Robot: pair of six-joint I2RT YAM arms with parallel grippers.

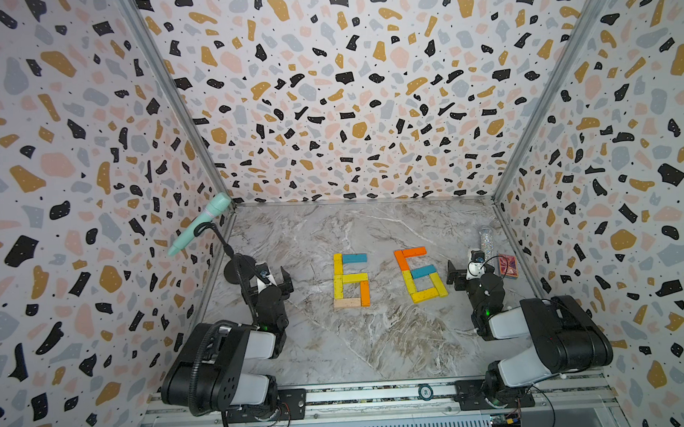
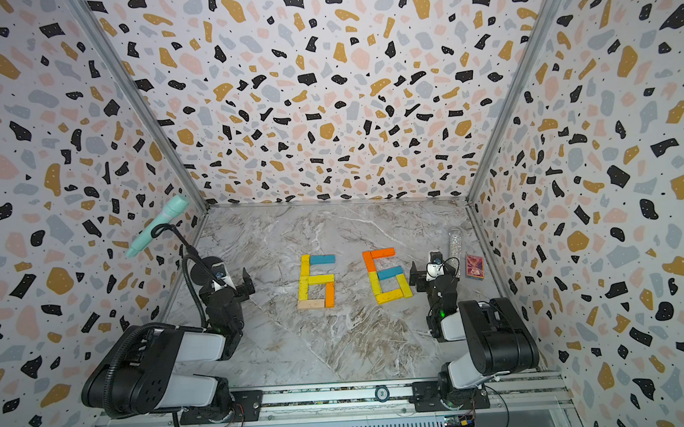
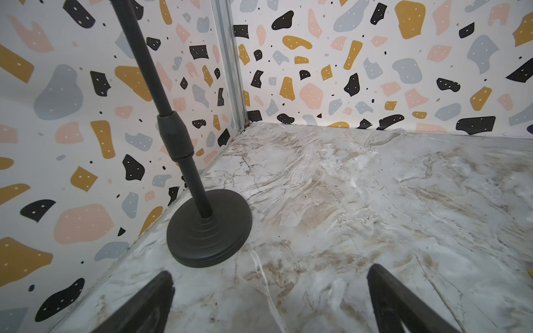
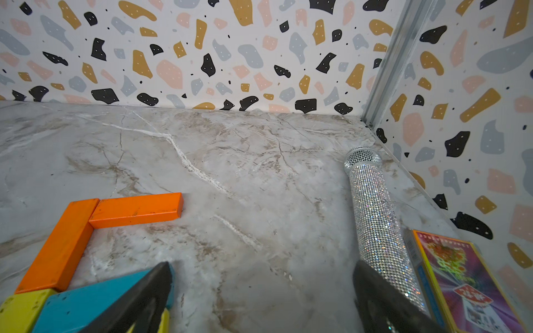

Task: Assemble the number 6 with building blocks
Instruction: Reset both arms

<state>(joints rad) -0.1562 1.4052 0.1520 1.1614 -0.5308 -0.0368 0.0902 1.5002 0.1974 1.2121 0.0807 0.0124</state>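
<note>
Blocks [image 2: 321, 279], small flat wooden planks painted yellow, orange and blue with one pale bare one, lie in the middle of the grey marble bench [image 1: 376, 346]. They make two sixes side by side, with their tops toward the far edge. The left six [image 1: 350, 280] has bare bench between it and the left gripper [image 3: 269, 276]. That gripper sits near the left edge by the black round stand foot [image 3: 209, 227], jaws wide apart and empty. The right six [image 1: 421, 274], a bit turned, lies just beside the right gripper [image 4: 263, 268], which is also wide apart and empty. Both sixes look done to me. If one needs a nudge, the right arm is nearer its six.
</note>
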